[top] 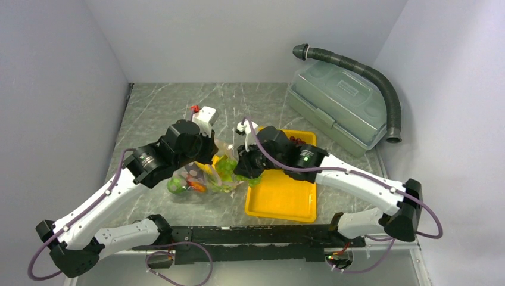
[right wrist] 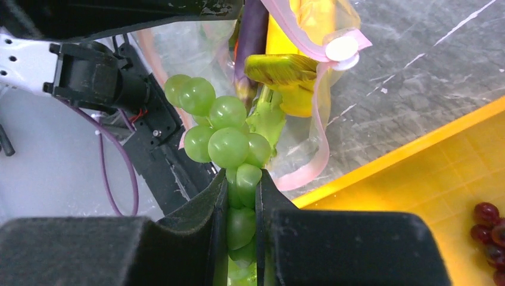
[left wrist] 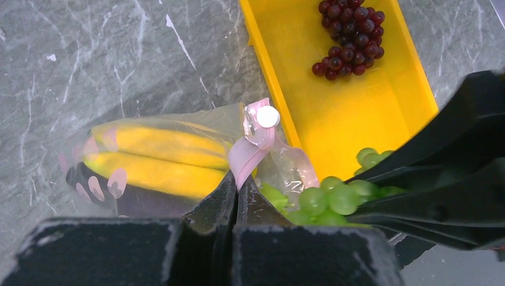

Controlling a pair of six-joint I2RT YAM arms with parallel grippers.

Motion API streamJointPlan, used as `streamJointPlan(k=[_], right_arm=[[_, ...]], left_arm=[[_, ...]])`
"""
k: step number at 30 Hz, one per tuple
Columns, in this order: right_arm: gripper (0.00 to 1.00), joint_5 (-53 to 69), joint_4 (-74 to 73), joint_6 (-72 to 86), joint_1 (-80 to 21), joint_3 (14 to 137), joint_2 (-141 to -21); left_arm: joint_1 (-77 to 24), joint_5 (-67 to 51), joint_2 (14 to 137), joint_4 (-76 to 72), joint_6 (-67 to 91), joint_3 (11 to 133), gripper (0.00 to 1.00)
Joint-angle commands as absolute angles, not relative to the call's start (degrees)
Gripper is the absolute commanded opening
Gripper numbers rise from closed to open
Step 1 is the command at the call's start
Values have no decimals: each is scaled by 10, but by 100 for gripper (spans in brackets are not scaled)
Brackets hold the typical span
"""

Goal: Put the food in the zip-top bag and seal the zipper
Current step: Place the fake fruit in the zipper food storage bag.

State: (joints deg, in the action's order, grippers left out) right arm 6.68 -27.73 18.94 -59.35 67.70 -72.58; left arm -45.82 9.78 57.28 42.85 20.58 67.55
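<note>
**Loading step: clear the mouth, then release**

Carry the green grapes (right wrist: 223, 140) fully past the zipper (left wrist: 253, 152) before letting go, so nothing snags on the strip. The right gripper (right wrist: 241, 179) is nearly closed and clamps the bunch, with the mouth of the zip-top bag (right wrist: 301, 134) just ahead of its fingertips. The left gripper (left wrist: 237, 185) is fully closed and pinches the zipper. The bananas (left wrist: 158, 173) lie bagged just beyond it.

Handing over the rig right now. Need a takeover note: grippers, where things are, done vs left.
Left gripper: shut on the zipper, holding the zip-top bag by its mouth.
Right gripper: shut on the green grapes, at the bag mouth, not released.
Done: bananas and eggplant are in the bag.
In the yellow tray: dark red grapes.
Left: drop the green grapes in, move the dark red grapes, seal the zipper.
</note>
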Motion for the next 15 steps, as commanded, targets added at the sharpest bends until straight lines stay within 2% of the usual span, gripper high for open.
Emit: streamJointPlan(k=[1, 7, 15], right_arm=[[0, 82, -238, 191, -601, 709, -759], [0, 80, -222, 199, -605, 723, -804], [0, 137, -156, 217, -606, 726, -840]], left_arm=[[-455, 79, 574, 417, 216, 707, 0], [-455, 52, 578, 418, 219, 712, 0], [-455, 29, 585, 412, 226, 712, 0]])
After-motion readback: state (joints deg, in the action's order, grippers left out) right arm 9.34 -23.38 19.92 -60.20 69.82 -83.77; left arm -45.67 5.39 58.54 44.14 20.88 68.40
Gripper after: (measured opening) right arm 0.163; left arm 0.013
